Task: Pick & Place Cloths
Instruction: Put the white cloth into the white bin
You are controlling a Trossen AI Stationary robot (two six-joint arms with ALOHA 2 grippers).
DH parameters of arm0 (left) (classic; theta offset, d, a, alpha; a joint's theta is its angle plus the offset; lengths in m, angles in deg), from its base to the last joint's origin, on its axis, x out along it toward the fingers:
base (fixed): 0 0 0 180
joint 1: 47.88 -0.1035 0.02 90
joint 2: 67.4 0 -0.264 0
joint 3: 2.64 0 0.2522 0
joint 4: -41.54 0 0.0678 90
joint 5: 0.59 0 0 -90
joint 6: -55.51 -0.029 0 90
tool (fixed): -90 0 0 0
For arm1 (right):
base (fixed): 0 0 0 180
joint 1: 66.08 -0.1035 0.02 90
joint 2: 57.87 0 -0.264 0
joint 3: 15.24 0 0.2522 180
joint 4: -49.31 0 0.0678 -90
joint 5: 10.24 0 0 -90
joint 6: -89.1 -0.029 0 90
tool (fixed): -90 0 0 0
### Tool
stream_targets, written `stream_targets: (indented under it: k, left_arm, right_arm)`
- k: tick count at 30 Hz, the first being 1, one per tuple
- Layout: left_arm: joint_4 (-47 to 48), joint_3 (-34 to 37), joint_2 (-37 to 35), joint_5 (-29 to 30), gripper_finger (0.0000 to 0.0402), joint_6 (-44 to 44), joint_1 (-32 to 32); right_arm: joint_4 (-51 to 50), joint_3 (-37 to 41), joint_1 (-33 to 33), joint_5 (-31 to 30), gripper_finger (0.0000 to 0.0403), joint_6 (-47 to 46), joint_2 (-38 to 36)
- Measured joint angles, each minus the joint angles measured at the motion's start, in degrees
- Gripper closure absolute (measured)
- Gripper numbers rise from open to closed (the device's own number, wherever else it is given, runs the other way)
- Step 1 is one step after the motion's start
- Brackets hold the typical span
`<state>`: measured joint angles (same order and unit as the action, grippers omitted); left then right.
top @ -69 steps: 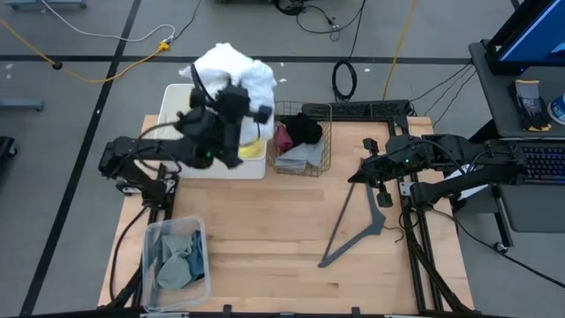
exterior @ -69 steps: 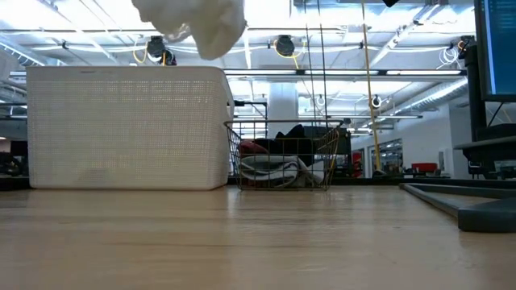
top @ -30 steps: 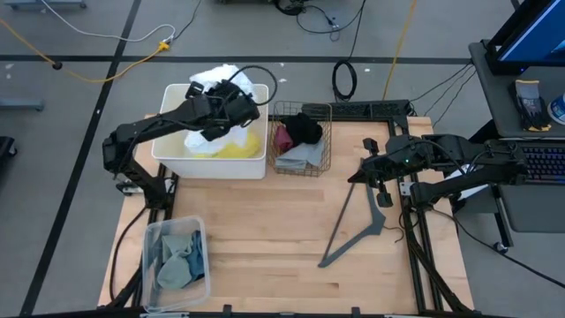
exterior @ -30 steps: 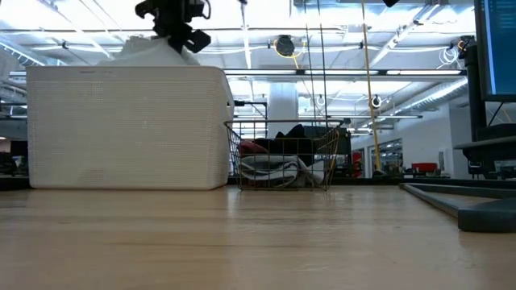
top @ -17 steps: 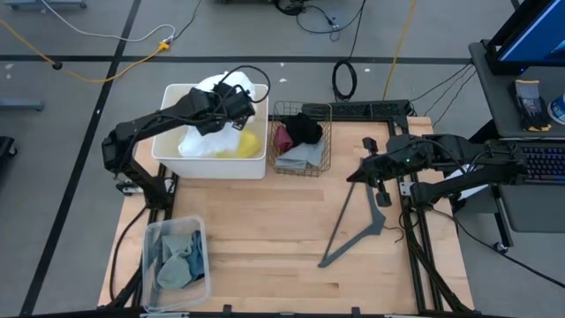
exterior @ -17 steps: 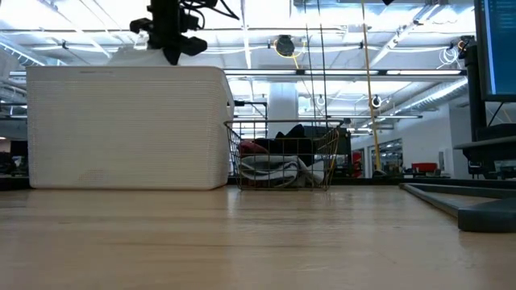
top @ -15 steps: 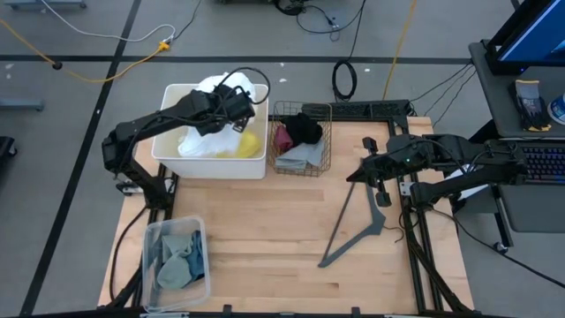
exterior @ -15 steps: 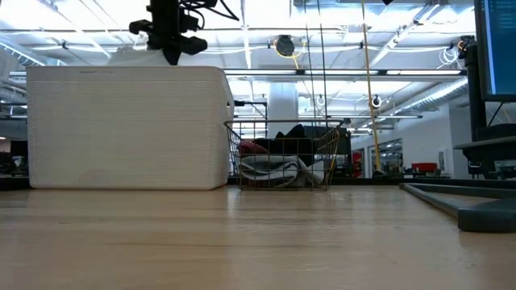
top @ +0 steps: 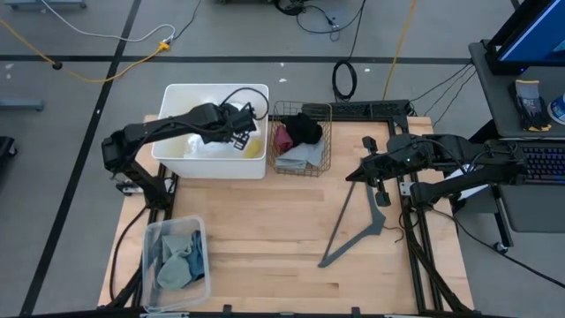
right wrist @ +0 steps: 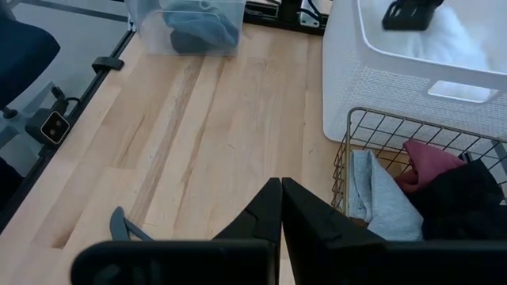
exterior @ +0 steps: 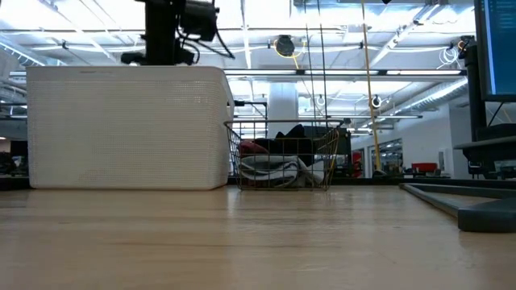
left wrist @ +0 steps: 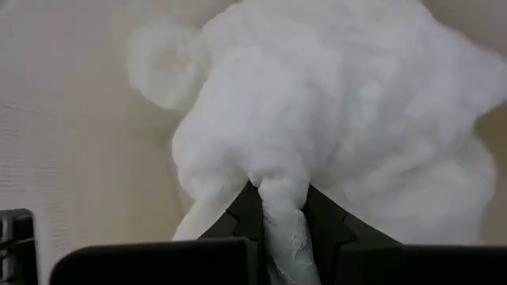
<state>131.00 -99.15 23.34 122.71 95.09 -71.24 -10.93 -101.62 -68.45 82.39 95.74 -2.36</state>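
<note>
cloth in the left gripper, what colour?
White cloth, pinched by the left gripper; the left wrist view shows it best.

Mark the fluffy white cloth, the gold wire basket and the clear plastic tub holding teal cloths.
fluffy white cloth [left wrist: 341, 119], left wrist view, middle of the bunched fabric.
gold wire basket [top: 327, 140], high view, right side wall.
clear plastic tub [top: 147, 256], high view, left rim.

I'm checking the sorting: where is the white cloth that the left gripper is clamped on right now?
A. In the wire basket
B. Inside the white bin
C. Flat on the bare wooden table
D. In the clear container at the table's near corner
B: in the high view the left gripper reaches down into the white bin, and its wrist view shows its fingers pinching the white cloth against the bin's pale inner wall.
</note>
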Motion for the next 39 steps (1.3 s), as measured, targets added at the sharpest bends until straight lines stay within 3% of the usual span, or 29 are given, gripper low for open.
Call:
stream_targets:
  k: [8,14,30,39]
  left_arm:
    - [-6.0,8.0,0.0,-5.4,0.0364,-0.7,-2.8]
    - [-7.4,8.9,0.0,-9.9,0.0360,-0.9,-5.4]
    - [-9.5,8.4,0.0,-12.4,0.0153,-0.5,-6.6]
    - [-8.3,1.2,-0.9,-13.0,0.0088,-8.7,-6.6]
  right_arm:
    - [0.0,0.0,0.0,0.0,0.0399,0.0,0.0]
    - [0.0,0.0,0.0,0.0,0.0399,0.0,0.0]
    - [0.0,0.0,0.0,0.0,0.0399,0.0,0.0]
    - [0.0,0.0,0.0,0.0,0.0399,0.0,0.0]
